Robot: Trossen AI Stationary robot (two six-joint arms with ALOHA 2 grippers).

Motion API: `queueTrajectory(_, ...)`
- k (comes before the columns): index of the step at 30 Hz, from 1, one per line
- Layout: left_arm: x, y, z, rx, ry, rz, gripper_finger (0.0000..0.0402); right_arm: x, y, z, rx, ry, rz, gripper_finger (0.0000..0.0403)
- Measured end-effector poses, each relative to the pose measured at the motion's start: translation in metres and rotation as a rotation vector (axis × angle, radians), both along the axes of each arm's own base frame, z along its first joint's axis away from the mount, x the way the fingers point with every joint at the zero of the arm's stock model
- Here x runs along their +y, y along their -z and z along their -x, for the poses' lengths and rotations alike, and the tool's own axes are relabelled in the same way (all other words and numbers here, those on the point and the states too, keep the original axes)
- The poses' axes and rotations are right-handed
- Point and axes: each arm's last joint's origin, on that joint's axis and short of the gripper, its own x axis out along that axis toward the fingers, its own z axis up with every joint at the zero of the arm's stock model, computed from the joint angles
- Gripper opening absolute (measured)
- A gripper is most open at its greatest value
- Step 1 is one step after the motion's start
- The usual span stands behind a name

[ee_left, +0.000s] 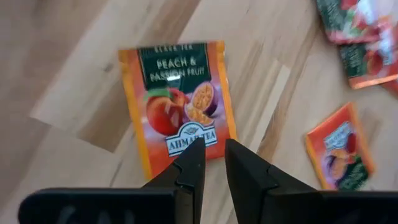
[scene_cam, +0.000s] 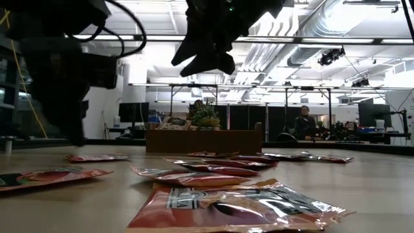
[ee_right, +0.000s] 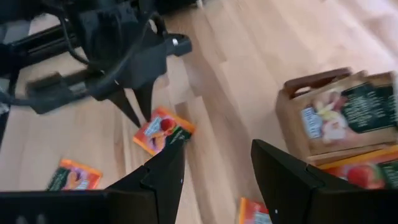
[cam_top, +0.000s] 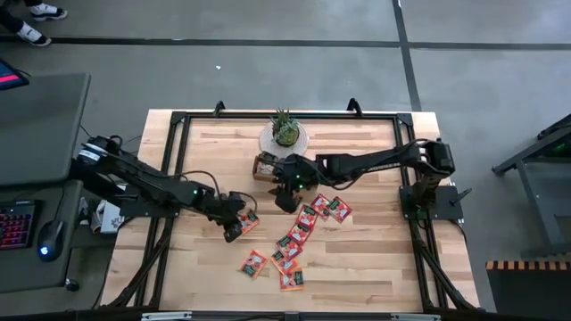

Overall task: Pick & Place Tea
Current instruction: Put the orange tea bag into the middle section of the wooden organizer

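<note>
The left gripper [ee_left: 212,163] is down at the pale, grained wooden table [cam_top: 375,259], its two dark, wedge-shaped fingers [ee_left: 191,168] drawn close together with only a narrow slot between their tips. Those tips sit at the lower edge of one tea sachet [ee_left: 179,102], a flat, glossy orange square with a dark green band, a printed peach and passion fruit, and a white label. The edge of the sachet meets the slot, but whether the fingers actually pinch it cannot be told. The sachet lies flat on the wood, stretching away ahead of the fingertips. Off to one side of these fingers lies another orange sachet [ee_left: 341,149], and further ahead more red ones overlap.

The right gripper [ee_right: 217,171] hangs above the table with its broad, matte black fingers [ee_right: 163,177] partly open and nothing between them. Past its fingertips the same orange sachet [ee_right: 163,130] shows under the left gripper's pointed tips. Beside the right fingers stands a brown wooden box [ee_right: 339,118] with boxy walls, holding printed sachets on edge.

The remaining sachets [cam_top: 299,236] lie scattered in a loose, shiny pile on the table near the two grippers. A small spiky green plant [cam_top: 285,130] sits on a round white base beyond the box.
</note>
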Motion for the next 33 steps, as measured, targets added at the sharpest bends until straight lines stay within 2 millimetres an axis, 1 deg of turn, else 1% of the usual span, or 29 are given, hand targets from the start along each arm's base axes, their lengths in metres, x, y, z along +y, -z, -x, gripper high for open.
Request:
queueTrajectory(3,-0.005,0.009,-0.003,0.015,-0.01,-0.001,0.006,0.005,0.001,-0.002,-0.017,0.007,-0.028,0.0181)
queueTrajectory(7,-0.008,0.017,-0.007,0.027,-0.05,-0.031,0.006,0.012,0.011,-0.008,-0.013,0.019,-0.072,0.0181)
queueTrajectory(13,-0.007,0.024,-0.01,0.037,-0.109,-0.083,0.006,0.028,0.044,-0.021,0.039,0.007,-0.231,0.0181)
queueTrajectory(16,-0.006,0.025,-0.009,0.039,-0.117,-0.099,0.006,0.031,0.065,-0.025,0.089,0.044,-0.302,0.0181)
queueTrajectory(17,-0.006,0.025,-0.009,0.04,-0.12,-0.103,0.006,0.031,0.069,-0.027,0.092,0.069,-0.328,0.0181)
queueTrajectory(20,-0.005,0.025,-0.008,0.044,-0.124,-0.113,0.006,0.029,0.073,-0.03,0.078,0.13,-0.406,0.0181)
queueTrajectory(25,-0.005,0.026,-0.008,0.046,-0.126,-0.121,0.006,0.023,0.078,-0.033,0.076,0.196,-0.475,0.0181)
queueTrajectory(29,-0.004,0.027,-0.007,0.054,-0.125,-0.127,0.006,0.023,0.082,-0.034,0.087,0.262,-0.542,0.0181)
queueTrajectory(33,-0.004,0.027,-0.007,0.058,-0.121,-0.129,0.006,0.024,0.092,-0.035,0.104,0.302,-0.572,0.0181)
